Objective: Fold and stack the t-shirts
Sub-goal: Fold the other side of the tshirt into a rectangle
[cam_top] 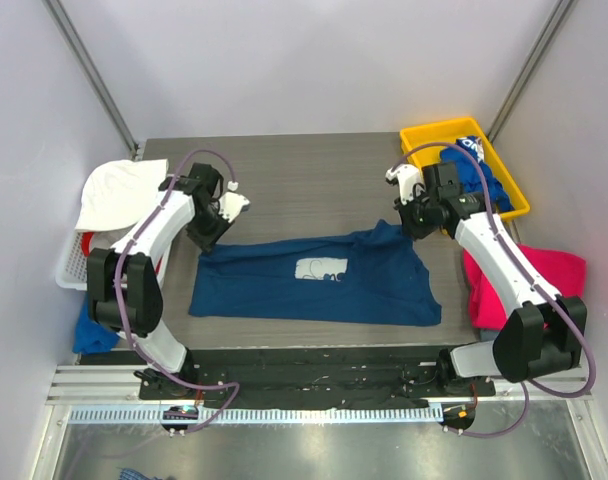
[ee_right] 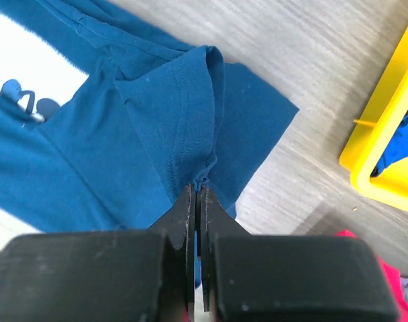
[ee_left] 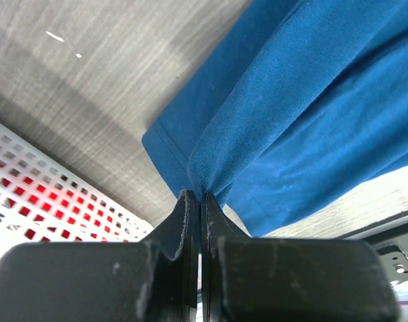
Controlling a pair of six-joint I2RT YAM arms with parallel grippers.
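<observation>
Hidden or unclear first. From above, left claw (cam_top: 206, 236) mostly masked by its own wrist, grip unreadable there. Likewise right claw (cam_top: 410, 226). At the bench's near-left corner, blue cloth scrap (cam_top: 88, 330) half tucked beneath the white perforated plastic basket (cam_top: 68, 268); kind of garment not to be told. Basket contents mostly covered by a crumpled white fabric heap (cam_top: 114, 192). At the far-right corner, royal-blue tee (cam_top: 481, 176) bunched in the yellow plastic tray (cam_top: 424, 134), white lettering too small to read, partly behind the right arm. At the right edge, magenta-pink tee (cam_top: 544, 276) in a loose heap, partly under the right forearm.

Told by the wrist views alone: both claws pressed together, each pinching a puckered fold of the navy cotton t-shirt with white square cartoon print (cam_top: 314, 285). Left pinch on the shirt's far-left corner, hem stitching plain to see. Right pinch on the far-right part beside a sleeve seam, fabric gathered into a ridge at the tips. Red glimpsed through the basket holes, left wrist view, with some red in the basket seen from above too.

Told by the top view alone: navy shirt laid crosswise mid-bench, nearer the near edge, print up, far corners drawn toward the claws. Grey wood-grain bench (cam_top: 304, 170), matte. Shirt cloth soft, fine-knit, lightly creased.
</observation>
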